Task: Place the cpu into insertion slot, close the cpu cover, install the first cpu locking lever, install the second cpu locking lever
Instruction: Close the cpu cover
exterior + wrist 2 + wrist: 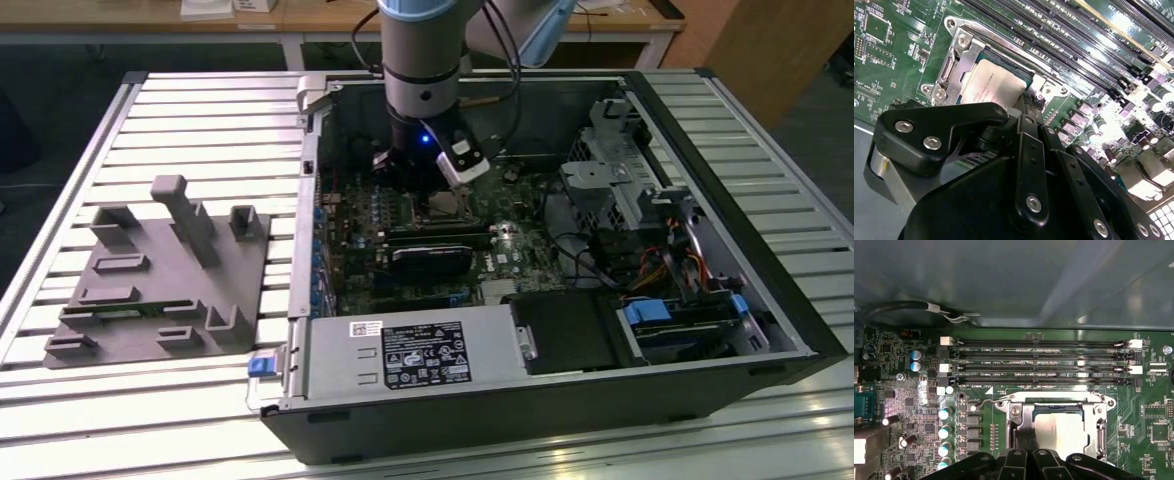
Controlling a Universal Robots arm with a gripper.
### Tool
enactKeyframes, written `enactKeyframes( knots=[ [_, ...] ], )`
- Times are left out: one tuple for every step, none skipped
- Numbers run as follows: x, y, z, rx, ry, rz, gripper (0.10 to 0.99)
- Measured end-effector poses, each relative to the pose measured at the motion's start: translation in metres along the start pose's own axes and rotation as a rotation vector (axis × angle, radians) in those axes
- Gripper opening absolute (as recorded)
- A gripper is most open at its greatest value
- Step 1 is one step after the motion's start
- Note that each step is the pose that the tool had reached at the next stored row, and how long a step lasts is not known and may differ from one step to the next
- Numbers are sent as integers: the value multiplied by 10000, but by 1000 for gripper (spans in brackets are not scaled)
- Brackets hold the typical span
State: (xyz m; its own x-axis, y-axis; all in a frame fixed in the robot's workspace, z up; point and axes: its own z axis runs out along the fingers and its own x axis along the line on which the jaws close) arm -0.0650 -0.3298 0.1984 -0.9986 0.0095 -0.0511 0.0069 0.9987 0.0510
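Observation:
The cpu [1061,435] [991,85] lies in the insertion slot [445,208] on the green motherboard, pale metal top facing up. The cpu cover [1100,432] [968,54], a silvery frame, appears to lie flat around it, with the chip showing through its window. A thin wire locking lever [988,401] runs along one side of the socket. My black gripper [434,192] [1026,102] [1024,440] hangs low over the socket, right at one edge of the cpu. Its body hides part of the socket in both wrist views.
Several long black memory slots [1039,365] run beside the socket. The open case [534,400] lies on a slatted metal table, with drive bays and cables [667,260] at the exterior view's right. A grey fixture block [160,270] sits at the exterior view's left.

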Motion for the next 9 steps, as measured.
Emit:
enactKeyframes(
  knots=[
    [-1,0,-9,2,1,0,106],
    [0,0,-24,10,7,0,106],
    [-1,1,-41,11,7,0,106],
    [-2,2,-61,10,7,0,106],
    [-3,3,-85,11,7,0,106],
    [-5,4,-112,12,8,0,106],
    [-6,5,-131,12,9,0,106],
    [-7,5,-147,13,9,0,106],
    [-8,6,-154,12,9,-1,106]
  ],
)
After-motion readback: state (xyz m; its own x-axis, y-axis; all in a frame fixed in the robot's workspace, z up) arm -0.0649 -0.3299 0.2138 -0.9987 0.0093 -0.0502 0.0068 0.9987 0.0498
